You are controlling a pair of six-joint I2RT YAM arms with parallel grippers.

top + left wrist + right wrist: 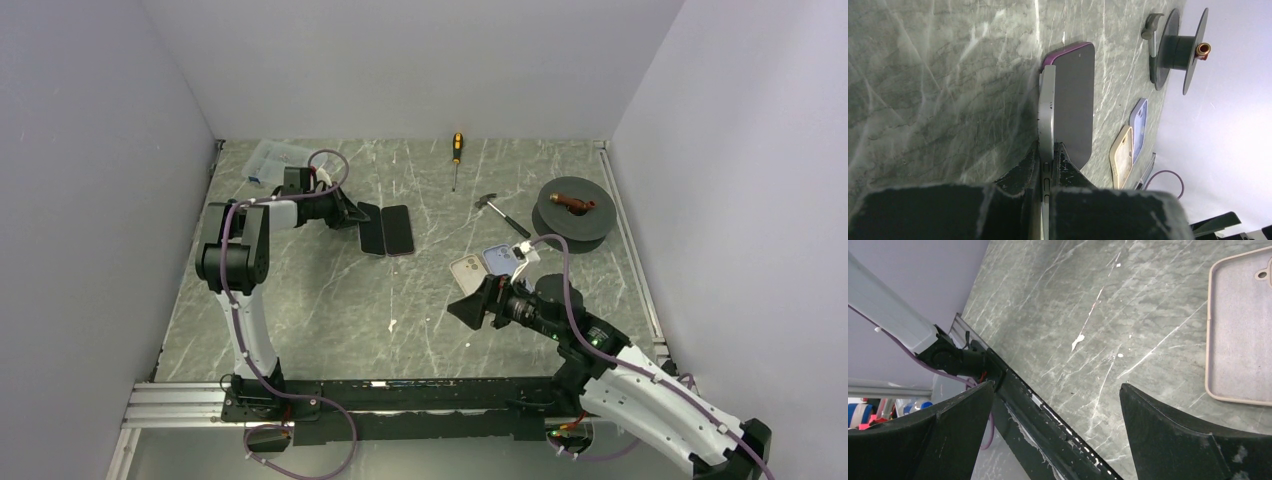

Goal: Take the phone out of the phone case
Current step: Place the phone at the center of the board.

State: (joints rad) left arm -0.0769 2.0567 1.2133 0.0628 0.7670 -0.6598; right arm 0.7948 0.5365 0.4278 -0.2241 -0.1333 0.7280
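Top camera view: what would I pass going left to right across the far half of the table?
Clear plastic box → dark phone → purple phone case → screwdriver → hammer → black spool.

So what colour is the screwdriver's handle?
The screwdriver handle is orange and black, clearest in the top view.
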